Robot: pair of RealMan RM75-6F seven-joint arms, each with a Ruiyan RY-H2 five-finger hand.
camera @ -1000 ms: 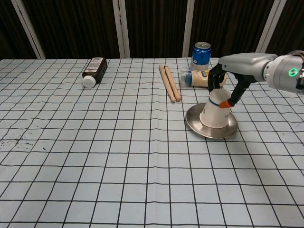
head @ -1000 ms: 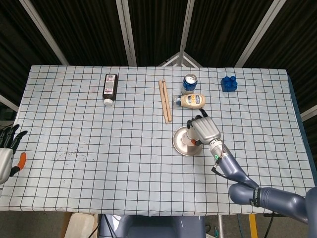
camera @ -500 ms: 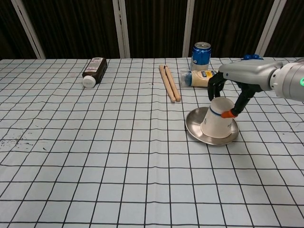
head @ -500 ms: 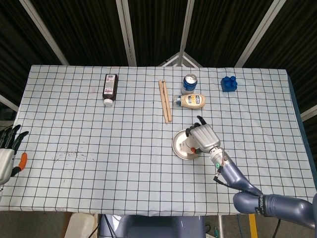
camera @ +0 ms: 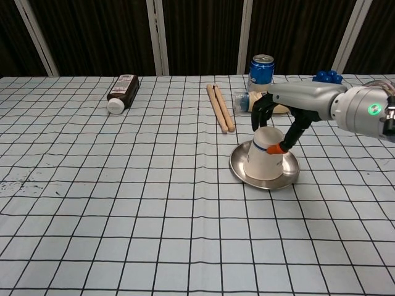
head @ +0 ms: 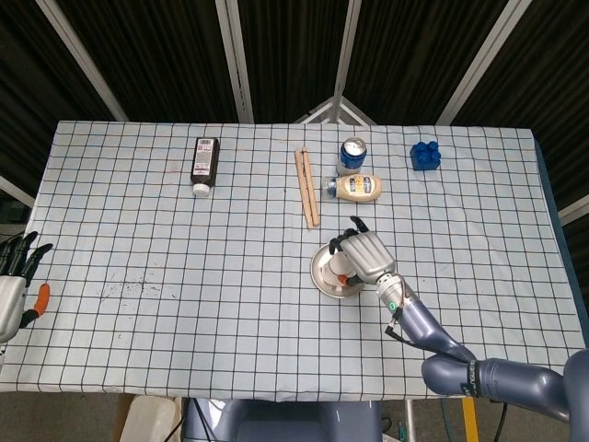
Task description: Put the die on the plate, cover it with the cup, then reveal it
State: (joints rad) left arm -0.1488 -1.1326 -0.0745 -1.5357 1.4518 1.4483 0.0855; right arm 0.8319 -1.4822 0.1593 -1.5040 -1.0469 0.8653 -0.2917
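My right hand [camera: 279, 117] — fingers grasping the upturned white paper cup [camera: 262, 159] | cup on round steel plate [camera: 237, 171], right of bench centre | left hand [head: 14, 285] released — far left edge

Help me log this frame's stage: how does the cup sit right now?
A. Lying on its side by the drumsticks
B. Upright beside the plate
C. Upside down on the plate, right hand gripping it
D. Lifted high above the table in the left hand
C: the cup stands mouth-down on the plate, with the right hand holding it from above.
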